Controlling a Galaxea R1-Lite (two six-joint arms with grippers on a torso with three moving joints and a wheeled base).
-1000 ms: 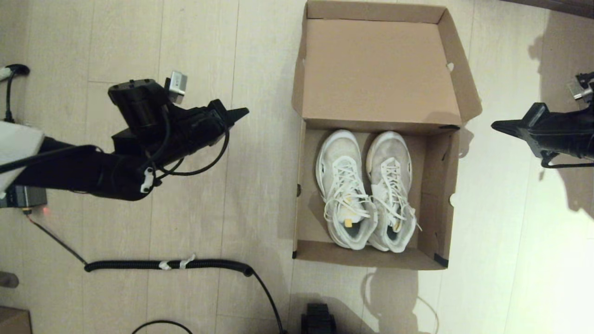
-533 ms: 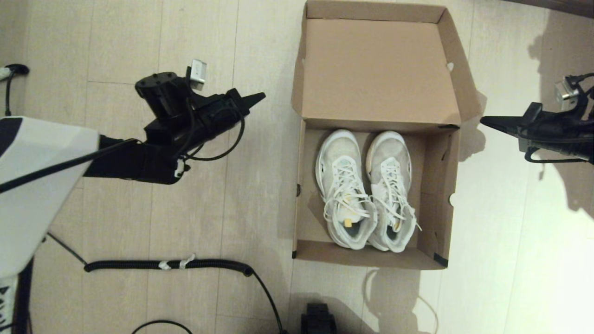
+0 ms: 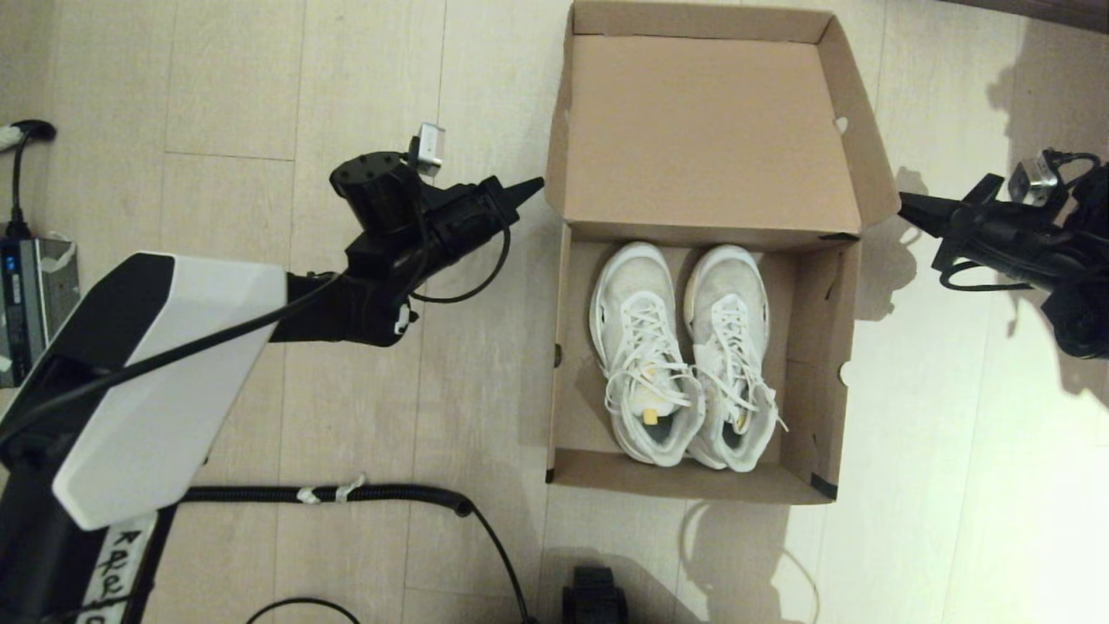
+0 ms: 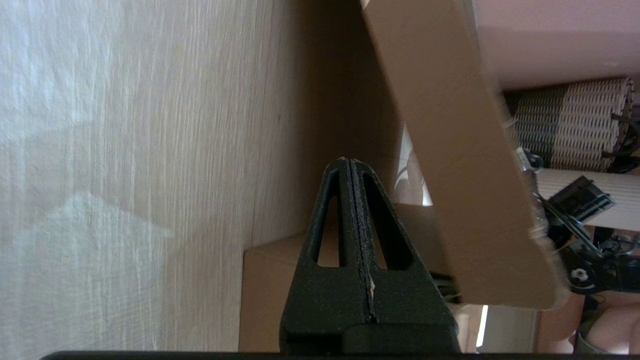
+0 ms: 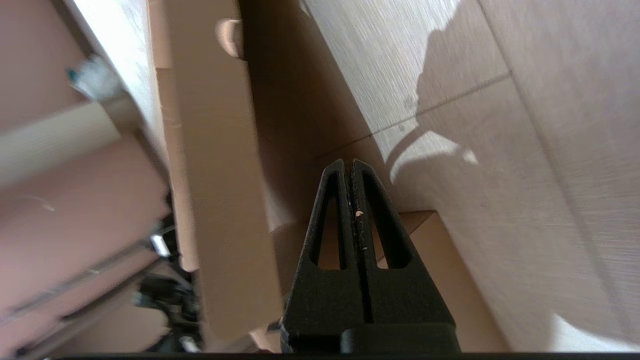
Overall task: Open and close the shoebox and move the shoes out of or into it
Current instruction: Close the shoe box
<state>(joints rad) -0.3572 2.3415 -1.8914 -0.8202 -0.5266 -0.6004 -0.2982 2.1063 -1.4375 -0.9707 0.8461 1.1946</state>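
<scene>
The shoebox (image 3: 814, 381) is a plain brown cardboard box standing open on the pale wooden floor, its hinged lid (image 3: 706, 130) folded back on the far side with its bare inner face showing. Black tape marks its near right corner. Inside, the shoes (image 3: 680, 355), a pair of white mesh lace-up sneakers, lie side by side touching, toes toward the lid, heels near the front wall, a yellow tag showing inside the left one.

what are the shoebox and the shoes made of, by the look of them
The shoebox looks like plain brown cardboard, matte, with creased fold lines and black tape at a corner. The shoes seem to have white mesh-like fabric uppers with woven laces; the thick white soles look like rubber or foam, though that is unclear.
</scene>
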